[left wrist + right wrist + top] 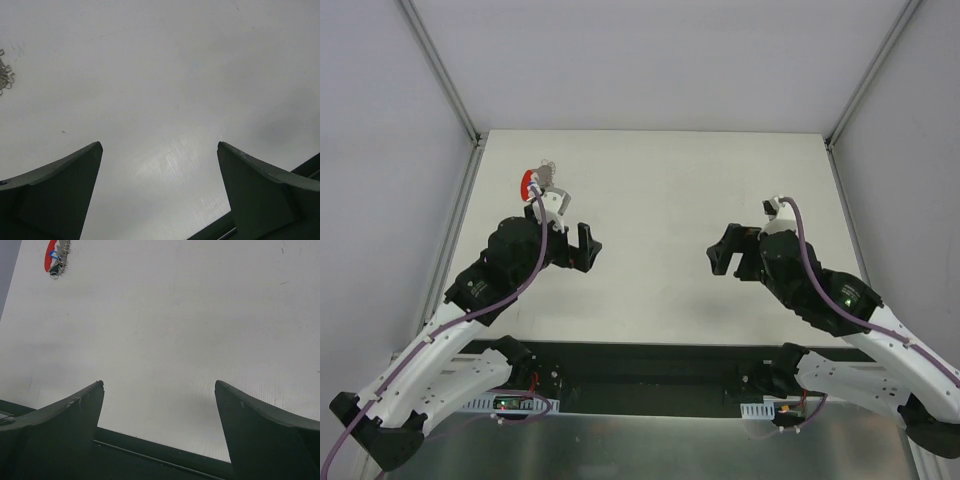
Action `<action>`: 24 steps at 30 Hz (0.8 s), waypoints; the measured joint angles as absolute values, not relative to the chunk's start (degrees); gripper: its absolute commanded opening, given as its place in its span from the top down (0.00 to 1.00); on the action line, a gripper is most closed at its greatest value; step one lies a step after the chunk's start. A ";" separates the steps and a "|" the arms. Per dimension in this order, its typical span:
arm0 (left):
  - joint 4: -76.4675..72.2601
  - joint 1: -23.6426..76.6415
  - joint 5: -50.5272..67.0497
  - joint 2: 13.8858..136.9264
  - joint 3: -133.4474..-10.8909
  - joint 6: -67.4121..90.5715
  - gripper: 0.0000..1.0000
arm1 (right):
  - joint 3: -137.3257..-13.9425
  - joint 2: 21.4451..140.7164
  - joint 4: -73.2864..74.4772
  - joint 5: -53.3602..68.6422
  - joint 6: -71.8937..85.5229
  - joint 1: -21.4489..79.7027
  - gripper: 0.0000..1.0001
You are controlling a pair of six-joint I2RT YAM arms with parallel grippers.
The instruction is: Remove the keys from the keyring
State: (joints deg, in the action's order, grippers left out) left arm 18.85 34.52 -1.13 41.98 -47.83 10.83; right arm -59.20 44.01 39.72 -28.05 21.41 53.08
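Observation:
The keyring lies on the white table at the far left, and its red tag (527,183) shows just behind the left wrist. The small silvery keys (549,177) are bunched on its right side. In the right wrist view the red tag (49,254) and keys (61,255) sit far off at the top left. In the left wrist view only a silvery edge of the keys (5,77) shows at the left border. My left gripper (590,248) (159,145) is open over bare table, nearer than the keyring and to its right. My right gripper (720,255) (159,383) is open and holds nothing, at mid-table right.
White walls and aluminium frame posts (440,70) close in the table on three sides. A black strip (650,360) runs along the near edge between the two arm bases. The left arm's wrist and cable (535,235) hang close beside the keyring.

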 measured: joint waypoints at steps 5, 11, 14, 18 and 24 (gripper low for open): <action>20.14 34.52 -6.07 44.62 -49.69 9.61 0.01 | -59.20 42.85 39.72 -28.12 21.39 53.08 0.04; 21.63 31.11 -16.40 58.52 -58.63 6.79 0.23 | -58.96 40.80 39.46 -28.12 20.84 53.08 0.04; 22.46 23.42 -14.94 68.07 -63.96 6.15 0.24 | -58.57 39.97 39.20 -28.10 20.25 53.08 0.04; 23.11 14.46 -14.70 81.12 -71.61 5.67 0.38 | -58.48 39.07 38.89 -27.73 19.11 53.08 0.04; 23.09 10.31 -12.38 100.92 -84.12 3.38 0.37 | -56.36 34.96 36.64 -25.85 17.15 53.08 0.04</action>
